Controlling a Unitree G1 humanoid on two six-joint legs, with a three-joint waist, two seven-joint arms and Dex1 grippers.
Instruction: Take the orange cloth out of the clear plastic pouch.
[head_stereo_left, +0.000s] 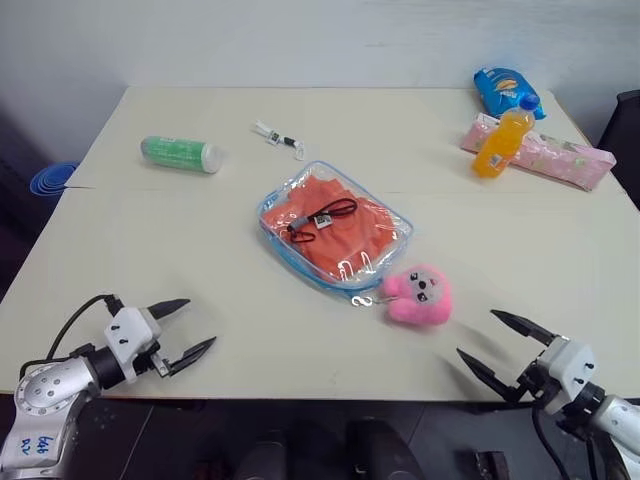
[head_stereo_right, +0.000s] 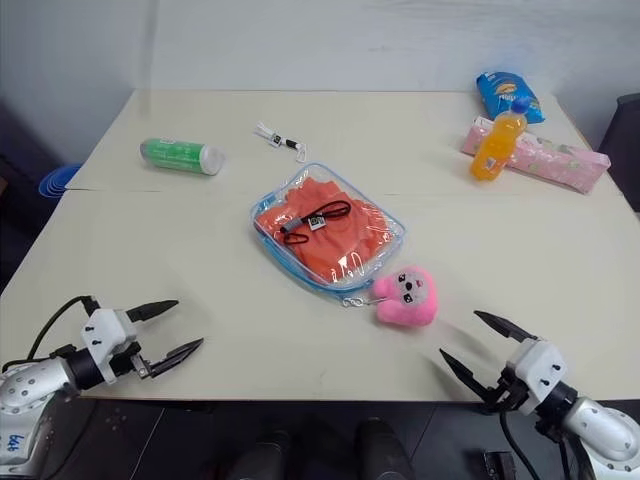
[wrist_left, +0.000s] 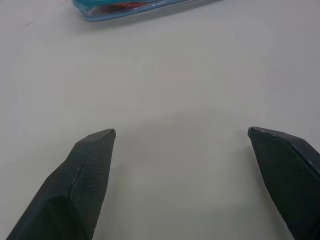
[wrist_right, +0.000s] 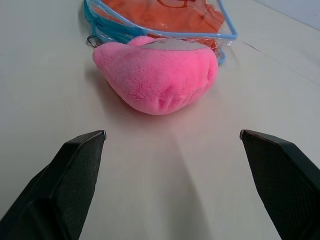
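From the head views the clear plastic pouch (head_stereo_left: 335, 229) lies mid-table with the orange cloth (head_stereo_left: 340, 225) inside, the left gripper (head_stereo_left: 189, 327) and right gripper (head_stereo_left: 505, 345) both spread and empty near the front edge (well apart from it), while the right wrist view shows a pink plush toy (wrist_right: 157, 74) touching the pouch's near side, so I would approach around it.

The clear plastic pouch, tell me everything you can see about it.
The clear plastic pouch is a flat transparent bag with rounded corners and light-blue edging. It lies flat, turned at an angle, near the middle of the table. The folded orange cloth fills the inside, and a black-and-red cord with a small tag shows over it. A small metal clip sits at its near corner, beside the pink plush toy. Neither hand touches it.
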